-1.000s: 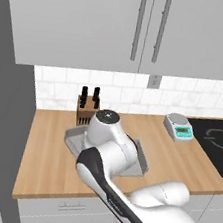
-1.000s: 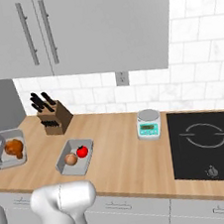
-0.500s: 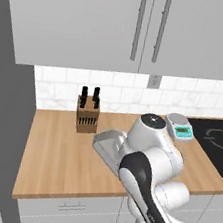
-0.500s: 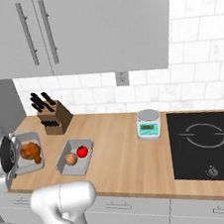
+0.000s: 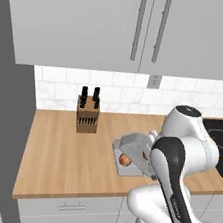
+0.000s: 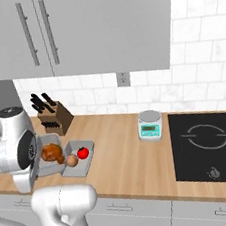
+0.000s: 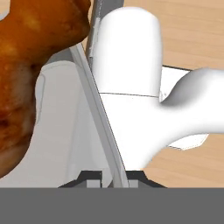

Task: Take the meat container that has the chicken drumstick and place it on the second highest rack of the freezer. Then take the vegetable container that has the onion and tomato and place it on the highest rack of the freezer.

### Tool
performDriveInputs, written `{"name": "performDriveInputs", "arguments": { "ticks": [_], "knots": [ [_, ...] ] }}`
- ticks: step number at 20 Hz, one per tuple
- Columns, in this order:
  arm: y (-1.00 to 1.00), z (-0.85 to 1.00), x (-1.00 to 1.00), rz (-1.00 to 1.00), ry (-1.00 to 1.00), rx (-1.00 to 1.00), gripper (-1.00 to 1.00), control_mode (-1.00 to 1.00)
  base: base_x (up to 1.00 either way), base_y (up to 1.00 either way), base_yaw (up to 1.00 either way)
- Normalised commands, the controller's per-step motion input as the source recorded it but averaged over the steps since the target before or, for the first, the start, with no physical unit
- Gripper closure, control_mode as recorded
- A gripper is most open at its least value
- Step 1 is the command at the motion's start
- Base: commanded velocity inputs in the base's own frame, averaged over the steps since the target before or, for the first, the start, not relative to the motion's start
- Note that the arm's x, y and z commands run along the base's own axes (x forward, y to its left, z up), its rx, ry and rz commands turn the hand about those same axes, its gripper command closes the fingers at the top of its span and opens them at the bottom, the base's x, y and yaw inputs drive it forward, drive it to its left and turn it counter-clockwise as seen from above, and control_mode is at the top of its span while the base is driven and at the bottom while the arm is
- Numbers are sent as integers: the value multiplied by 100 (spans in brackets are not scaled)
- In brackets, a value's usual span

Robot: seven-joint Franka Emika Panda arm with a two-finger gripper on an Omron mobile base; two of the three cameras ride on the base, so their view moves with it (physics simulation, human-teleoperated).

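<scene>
We have the meat container (image 6: 50, 161) lifted off the worktop (image 6: 121, 159), and in the hand view its thin grey wall runs straight down between the finger tips, so our gripper (image 7: 113, 177) is pinched shut on that rim. Gripping the edge rather than the body seems the only hold a flat tray offers. The chicken drumstick (image 6: 51, 153) sits inside it, glossy and orange-brown, and it looms large beside the wall in the hand view, which suggests the tray is tipped. We judge that the meat could slide if the tilt grows. The vegetable container (image 6: 78, 158) rests on the worktop just beside the lifted tray, with the tomato (image 6: 82, 152) and the onion (image 6: 72, 160) in it, waiting for the second half of the job. Further back stand the knife block (image 5: 87, 115) by the tiled wall and the kitchen scale (image 6: 150, 125) near the hob (image 6: 210, 148). We take the step in hand to be carrying the tray toward the freezer.
</scene>
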Motion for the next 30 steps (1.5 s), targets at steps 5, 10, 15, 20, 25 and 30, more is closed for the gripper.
{"name": "performDriveInputs", "arguments": {
  "ticks": [5,10,15,20,25,30],
  "knots": [
    [-13,-9,0,0,-3,-2,100,-100,0,0,0],
    [-1,0,0,0,-4,0,100,-100,0,0,0],
    [0,0,0,0,0,0,100,-100,0,0,0],
    [0,0,-1,0,0,0,100,100,-30,0,0],
    [0,0,0,0,0,0,100,100,-100,3,3],
    [0,0,0,0,0,0,100,100,-100,4,2]
  ]
}}
